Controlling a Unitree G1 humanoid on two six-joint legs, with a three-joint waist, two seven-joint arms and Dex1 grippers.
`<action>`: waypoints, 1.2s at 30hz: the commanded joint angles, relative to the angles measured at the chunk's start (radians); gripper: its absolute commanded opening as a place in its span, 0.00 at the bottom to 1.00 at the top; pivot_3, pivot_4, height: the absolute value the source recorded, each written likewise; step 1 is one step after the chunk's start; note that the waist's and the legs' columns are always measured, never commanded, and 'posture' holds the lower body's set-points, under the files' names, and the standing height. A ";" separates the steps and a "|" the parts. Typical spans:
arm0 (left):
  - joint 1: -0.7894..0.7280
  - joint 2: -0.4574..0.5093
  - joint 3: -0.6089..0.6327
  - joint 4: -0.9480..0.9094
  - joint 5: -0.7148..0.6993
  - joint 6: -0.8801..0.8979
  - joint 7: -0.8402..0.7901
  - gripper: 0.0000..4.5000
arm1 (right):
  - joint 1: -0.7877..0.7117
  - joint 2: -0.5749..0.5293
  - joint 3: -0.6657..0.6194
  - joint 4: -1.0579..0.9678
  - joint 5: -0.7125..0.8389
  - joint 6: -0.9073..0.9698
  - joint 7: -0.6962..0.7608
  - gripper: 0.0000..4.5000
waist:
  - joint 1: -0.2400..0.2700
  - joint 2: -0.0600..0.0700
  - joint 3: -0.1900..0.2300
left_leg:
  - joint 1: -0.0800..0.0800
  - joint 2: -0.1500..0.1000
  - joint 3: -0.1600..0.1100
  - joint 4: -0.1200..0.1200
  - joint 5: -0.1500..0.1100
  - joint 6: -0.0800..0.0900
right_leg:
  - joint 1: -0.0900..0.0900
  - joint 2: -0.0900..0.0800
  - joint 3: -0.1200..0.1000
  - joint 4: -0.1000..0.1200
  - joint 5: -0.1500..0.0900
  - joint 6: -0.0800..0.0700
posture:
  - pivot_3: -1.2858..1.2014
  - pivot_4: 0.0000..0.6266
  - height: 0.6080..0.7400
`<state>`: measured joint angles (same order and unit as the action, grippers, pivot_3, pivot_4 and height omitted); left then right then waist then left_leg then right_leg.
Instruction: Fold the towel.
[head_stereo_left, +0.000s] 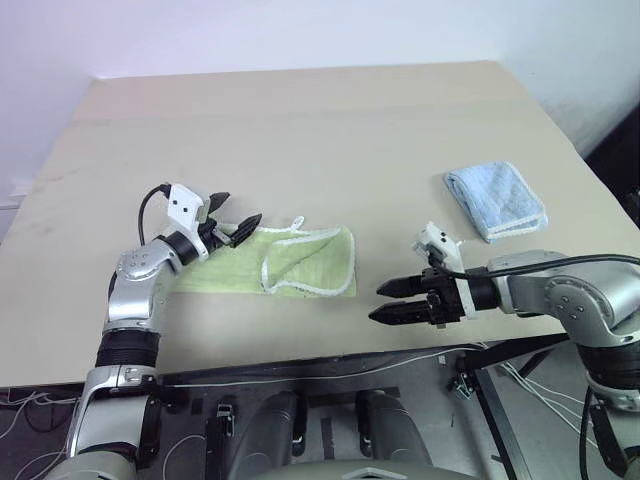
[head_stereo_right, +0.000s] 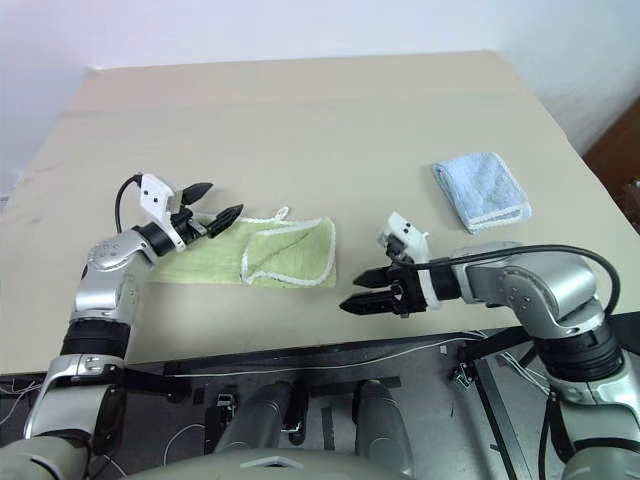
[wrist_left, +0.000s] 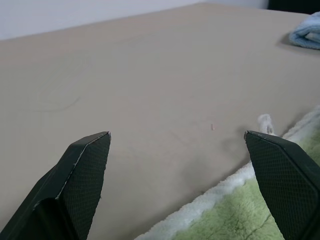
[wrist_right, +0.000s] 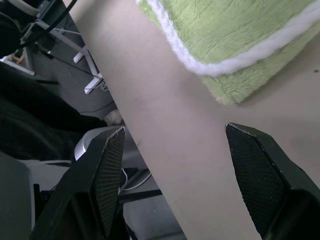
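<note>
towel: we see the light-green towel (head_stereo_left: 285, 262) lying flat on the table (head_stereo_left: 330, 130), near the table's near edge, left of centre; it is folded over, with the doubled part on its right half and a single layer running left under the left arm
towel edging: white stitched border curves across the upper layer; a small white loop (head_stereo_left: 297, 222) sticks out at the far edge
left gripper: we see the left gripper (head_stereo_left: 234, 215) over the towel's far-left corner, fingers spread wide, nothing between them; whether the near finger touches the cloth we cannot tell
left wrist view: we look between the two black fingertips (wrist_left: 82, 170) at bare tabletop, with green terry and white edging at one fingertip and the loop just past it
right gripper: we see the right gripper (head_stereo_left: 391, 301) off the towel, just right of its right edge, near the table's near edge, pointing left toward the towel; fingers apart, empty
right wrist view: we see the folded towel corner (wrist_right: 235, 50) ahead of the open fingers, clear of both, tabletop in between
blue cloth: we note a smaller light-blue folded cloth (head_stereo_left: 497, 200) on the right side of the table, farther back, well apart from the towel and both grippers
table: light beige, plain surface
</note>
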<state>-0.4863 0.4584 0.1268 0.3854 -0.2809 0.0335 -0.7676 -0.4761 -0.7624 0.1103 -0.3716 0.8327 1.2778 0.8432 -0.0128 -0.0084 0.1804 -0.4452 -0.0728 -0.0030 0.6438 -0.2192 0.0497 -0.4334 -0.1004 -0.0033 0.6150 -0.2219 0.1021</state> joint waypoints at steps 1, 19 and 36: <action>-0.016 0.006 -0.006 -0.028 0.006 -0.022 -0.010 1.00 | -0.020 0.044 0.030 -0.006 -0.017 -0.014 -0.032 0.75 | 0.002 0.000 0.000 | 0.000 0.000 0.000 0.000 0.000 0.000 | 0.000 0.000 0.000 0.000 0.000 0.000 | 0.52 0.24 1.00; 0.049 0.032 0.002 -0.098 0.017 -0.008 -0.005 1.00 | -0.088 0.128 0.105 0.098 -0.111 -0.061 -0.035 0.75 | 0.003 0.000 0.000 | 0.000 -0.001 0.000 0.001 0.000 0.000 | 0.000 0.000 0.000 0.000 0.000 0.000 | 0.52 0.24 1.00; 0.051 0.032 -0.008 -0.084 0.037 -0.023 -0.014 1.00 | -0.045 0.110 0.090 0.078 -0.141 -0.076 -0.029 0.75 | 0.003 0.000 0.000 | 0.000 -0.001 0.000 0.001 0.000 0.000 | 0.000 0.000 0.000 0.000 0.000 0.000 | 0.52 0.24 1.00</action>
<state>-0.4279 0.4772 0.1182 0.3300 -0.2472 0.0316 -0.7813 -0.5245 -0.6410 0.2248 -0.2629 0.6892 1.2130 0.8113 -0.0096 -0.0084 0.1804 -0.4456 -0.0737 -0.0031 0.6446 -0.2193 0.0499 -0.4336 -0.1004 -0.0034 0.6149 -0.2218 0.1022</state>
